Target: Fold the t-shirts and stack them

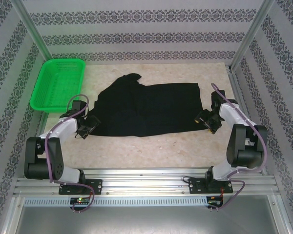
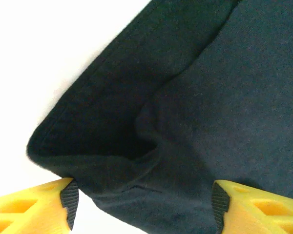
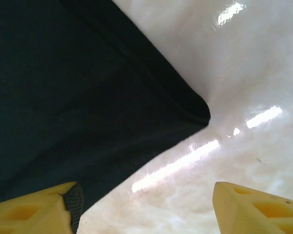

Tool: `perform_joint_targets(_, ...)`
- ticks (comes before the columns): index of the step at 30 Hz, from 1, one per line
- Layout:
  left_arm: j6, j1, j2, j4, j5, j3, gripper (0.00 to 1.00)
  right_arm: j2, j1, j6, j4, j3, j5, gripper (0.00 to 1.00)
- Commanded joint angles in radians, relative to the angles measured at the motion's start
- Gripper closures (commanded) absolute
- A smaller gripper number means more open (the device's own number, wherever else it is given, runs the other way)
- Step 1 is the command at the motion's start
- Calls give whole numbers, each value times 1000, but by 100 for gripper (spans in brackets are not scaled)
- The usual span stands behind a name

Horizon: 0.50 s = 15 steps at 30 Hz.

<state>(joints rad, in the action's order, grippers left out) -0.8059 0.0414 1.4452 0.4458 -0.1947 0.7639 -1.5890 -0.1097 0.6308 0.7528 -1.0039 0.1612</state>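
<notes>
A green plastic mesh basket sits beyond the left gripper, whose yellow jaws stand apart. A rounded, hemmed corner of the soft black t-shirt lies between them. The right gripper is likewise spread wide, with a pointed shirt corner just ahead on the glossy pale table.

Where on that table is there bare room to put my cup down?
Widest bare table: the strip between the near hem of the t-shirt and the rail. A smaller patch lies far right, beyond the shirt. Crowded: the shirt's near corners, where the left gripper and right gripper sit, and beside the green basket.
</notes>
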Motion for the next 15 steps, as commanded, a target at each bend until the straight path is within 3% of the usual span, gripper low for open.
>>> perform_joint_targets(1, -13, 12, 43, -58, -9, 19, 32, -42, -10, 6, -22, -21, 9, 29)
perform_joint_targets(5, -7, 12, 90, -90, -23, 27, 50, -74, -25, 2, -48, -22, -4, 32)
perform_joint_targets(11, 14, 12, 88, -99, -9, 26, 76, -115, -39, 6, -117, -34, -16, 49)
perform_joint_targets(15, 23, 13, 86, -95, 2, 19, 89, -149, -42, -3, -125, -43, -26, 68)
